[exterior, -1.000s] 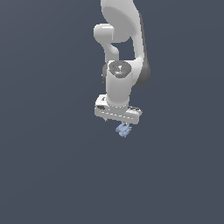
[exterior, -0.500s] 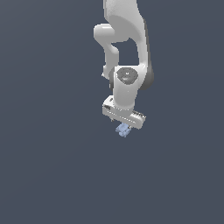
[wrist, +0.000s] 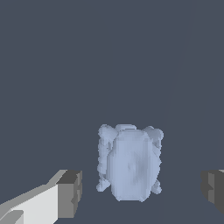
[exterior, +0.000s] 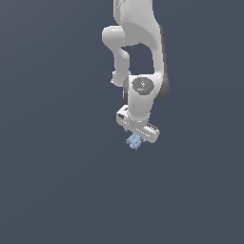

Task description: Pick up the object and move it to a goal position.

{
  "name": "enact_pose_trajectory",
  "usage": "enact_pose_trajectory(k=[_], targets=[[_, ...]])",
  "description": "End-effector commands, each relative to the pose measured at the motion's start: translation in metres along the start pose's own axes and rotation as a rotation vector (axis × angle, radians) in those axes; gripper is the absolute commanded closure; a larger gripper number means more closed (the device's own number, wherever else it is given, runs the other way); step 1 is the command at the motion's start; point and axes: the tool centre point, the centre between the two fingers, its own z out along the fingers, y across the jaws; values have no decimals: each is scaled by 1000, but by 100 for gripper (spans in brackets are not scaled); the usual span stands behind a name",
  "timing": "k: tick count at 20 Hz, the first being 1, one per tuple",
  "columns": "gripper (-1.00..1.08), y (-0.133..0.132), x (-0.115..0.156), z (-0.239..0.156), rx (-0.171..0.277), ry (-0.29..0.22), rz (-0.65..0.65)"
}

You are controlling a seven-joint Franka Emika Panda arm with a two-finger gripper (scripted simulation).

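The object (exterior: 134,142) is a tiny pale blue lumpy piece lying directly under the white hand of the arm in the exterior view. In the wrist view the object (wrist: 129,164) sits between my two grey fingertips. One finger (wrist: 70,192) stands a small gap from it, and the other finger (wrist: 213,189) stands farther off. My gripper (wrist: 142,189) is open and neither pad touches the piece. In the exterior view my gripper (exterior: 135,137) is tilted, and its fingers are mostly hidden by the hand and the piece.
A uniform dark grey-blue surface (exterior: 57,190) fills both views. The white arm (exterior: 140,57) rises above the hand toward the picture's upper edge. No goal marker or other thing shows.
The hand has shifted a little toward the exterior view's right and downward and has tilted further. The pale blue piece has stayed where it was.
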Motion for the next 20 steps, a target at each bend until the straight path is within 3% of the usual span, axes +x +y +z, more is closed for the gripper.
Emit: enact_pose_trajectory(k=[1, 11, 20], targets=[[-92, -1, -2, 2, 0, 0, 23], [-92, -2, -4, 9, 0, 0, 34], [-92, -1, -5, 48, 0, 0, 37]])
